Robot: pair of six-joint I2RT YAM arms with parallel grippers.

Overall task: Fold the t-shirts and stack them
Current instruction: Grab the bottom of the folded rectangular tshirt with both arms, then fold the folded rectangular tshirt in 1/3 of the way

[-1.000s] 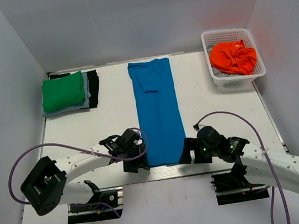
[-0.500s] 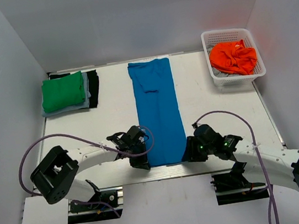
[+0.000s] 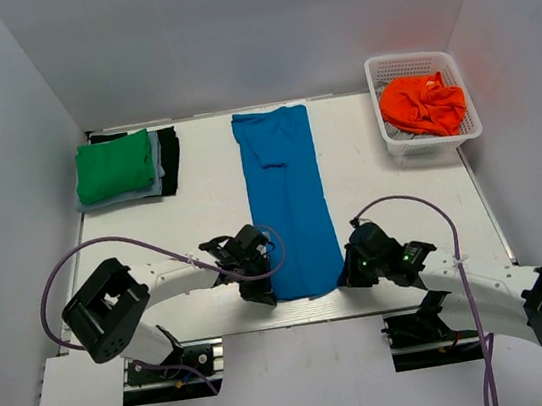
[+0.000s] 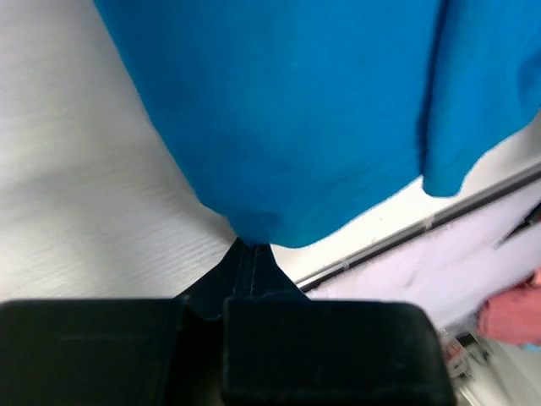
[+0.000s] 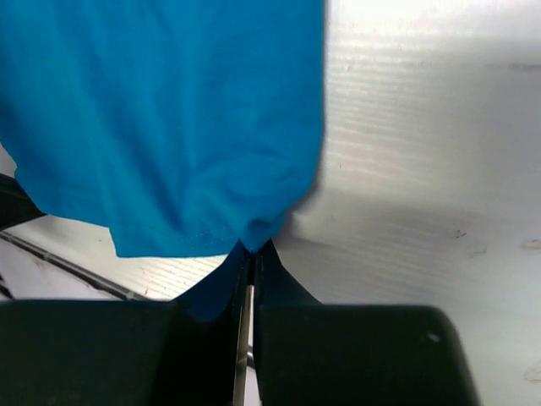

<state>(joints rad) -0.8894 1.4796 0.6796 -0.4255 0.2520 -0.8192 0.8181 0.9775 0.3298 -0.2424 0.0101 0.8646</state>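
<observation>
Top external view: blue t-shirt flat down mid tabletop, left tool and right tool each clamped on a near hem corner — soft, light, limp cloth, likely best held by those corners.

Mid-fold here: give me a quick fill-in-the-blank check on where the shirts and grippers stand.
The left gripper and right gripper are each ____ on a near corner of the blue t-shirt.
At far left, the topmost folded t-shirt is ____.
The orange t-shirt lies in the white ____.
Missing words: shut; green; basket.
</observation>
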